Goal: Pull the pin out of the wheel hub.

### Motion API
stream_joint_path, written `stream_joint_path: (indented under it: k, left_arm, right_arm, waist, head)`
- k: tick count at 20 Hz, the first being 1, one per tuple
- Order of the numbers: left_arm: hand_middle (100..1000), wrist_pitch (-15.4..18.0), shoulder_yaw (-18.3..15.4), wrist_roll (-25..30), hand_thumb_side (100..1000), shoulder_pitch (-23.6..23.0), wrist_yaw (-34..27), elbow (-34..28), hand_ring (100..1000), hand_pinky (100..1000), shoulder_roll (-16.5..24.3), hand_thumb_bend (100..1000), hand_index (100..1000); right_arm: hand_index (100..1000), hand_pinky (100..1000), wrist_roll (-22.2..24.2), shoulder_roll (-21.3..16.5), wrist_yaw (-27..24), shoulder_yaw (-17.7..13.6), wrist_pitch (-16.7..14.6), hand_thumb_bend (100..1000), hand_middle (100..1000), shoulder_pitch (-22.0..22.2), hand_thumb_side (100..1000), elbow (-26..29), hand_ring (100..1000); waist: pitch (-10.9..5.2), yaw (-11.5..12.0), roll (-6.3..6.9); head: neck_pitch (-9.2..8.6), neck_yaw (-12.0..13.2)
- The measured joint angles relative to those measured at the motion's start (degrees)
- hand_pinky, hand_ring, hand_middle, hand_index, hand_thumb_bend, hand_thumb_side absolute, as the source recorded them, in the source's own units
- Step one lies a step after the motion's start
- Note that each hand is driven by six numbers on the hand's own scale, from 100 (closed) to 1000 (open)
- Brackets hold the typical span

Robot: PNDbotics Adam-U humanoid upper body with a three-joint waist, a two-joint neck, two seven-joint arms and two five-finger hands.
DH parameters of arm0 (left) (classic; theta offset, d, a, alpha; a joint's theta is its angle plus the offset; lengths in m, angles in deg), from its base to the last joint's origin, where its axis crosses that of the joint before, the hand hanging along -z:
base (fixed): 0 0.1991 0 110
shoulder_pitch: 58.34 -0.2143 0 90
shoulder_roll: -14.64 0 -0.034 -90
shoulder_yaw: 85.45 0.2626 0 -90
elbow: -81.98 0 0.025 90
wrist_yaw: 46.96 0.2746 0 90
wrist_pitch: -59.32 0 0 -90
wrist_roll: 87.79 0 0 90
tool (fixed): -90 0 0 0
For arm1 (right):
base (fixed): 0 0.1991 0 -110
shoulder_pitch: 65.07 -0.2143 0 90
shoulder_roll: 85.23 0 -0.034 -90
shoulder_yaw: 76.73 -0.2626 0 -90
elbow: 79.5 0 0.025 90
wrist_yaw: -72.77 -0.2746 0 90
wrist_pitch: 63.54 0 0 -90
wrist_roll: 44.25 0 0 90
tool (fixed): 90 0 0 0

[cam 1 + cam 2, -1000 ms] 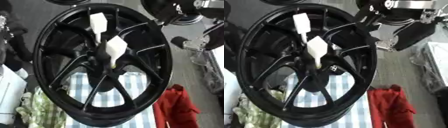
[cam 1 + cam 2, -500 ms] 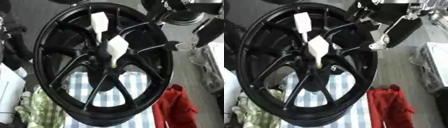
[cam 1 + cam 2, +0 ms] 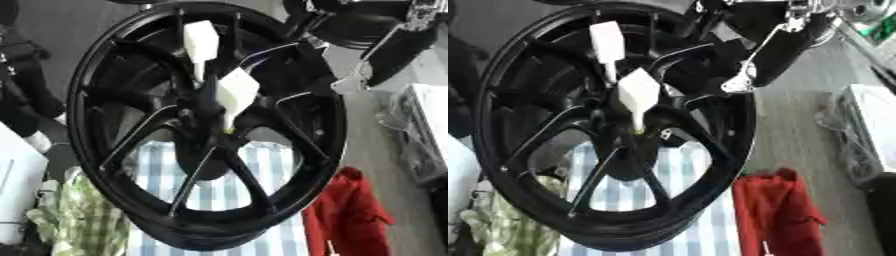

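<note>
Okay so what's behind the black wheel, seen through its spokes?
Through the wheel spokes shows a blue-and-white checked cloth. A green checked cloth and a red cloth flank it. The hub and rim hide the rest.

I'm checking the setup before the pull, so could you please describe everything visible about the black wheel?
The wheel is glossy black, apparently painted metal, with slim paired spokes running from a central hub to a deep rim. It lies flat, face up, over a blue-and-white checked cloth. Two white pins stick out at the hub. The right hand is near its upper right rim; contact is unclear.
</note>
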Motion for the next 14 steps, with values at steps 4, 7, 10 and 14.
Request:
stream_joint_path:
  k: [4,7,10,14]
  left_arm:
    - [760,0.0,0.0,0.0,868,0.0,0.07,0.03,821,753,0.36,100,801]
    - [760,0.03,-0.01,-0.08,867,-0.06,0.13,0.03,821,753,0.38,100,801]
    - [760,0.05,-0.01,-0.21,867,-0.19,0.13,0.03,821,753,0.66,100,801]
    - [760,0.04,0.0,-0.24,864,-0.19,0.13,0.03,821,753,0.81,100,801]
  right_arm:
    - [808,894,0.73,1.77,1.47,0.67,-0.46,413,780,-1.1,102,-1.7,820]
    - [822,895,1.5,3.05,2.24,0.99,-1.05,413,787,-1.75,104,-2.82,823]
    - [840,895,2.18,4.15,2.94,1.08,-1.73,414,792,-2.34,110,-3.5,828]
    - [846,893,3.06,5.36,3.66,1.35,-2.65,415,793,-3.3,118,-4.14,828]
  waist:
    - [0.0,0.29,-0.04]
    - [0.0,0.33,-0.03]
    - [0.0,0.33,0.01]
    - [0.01,0.39,0.05]
  head:
    - [0.01,-0.29]
    - [0.07,-0.28]
    - [0.41,-0.11]
    - [0.42,-0.01]
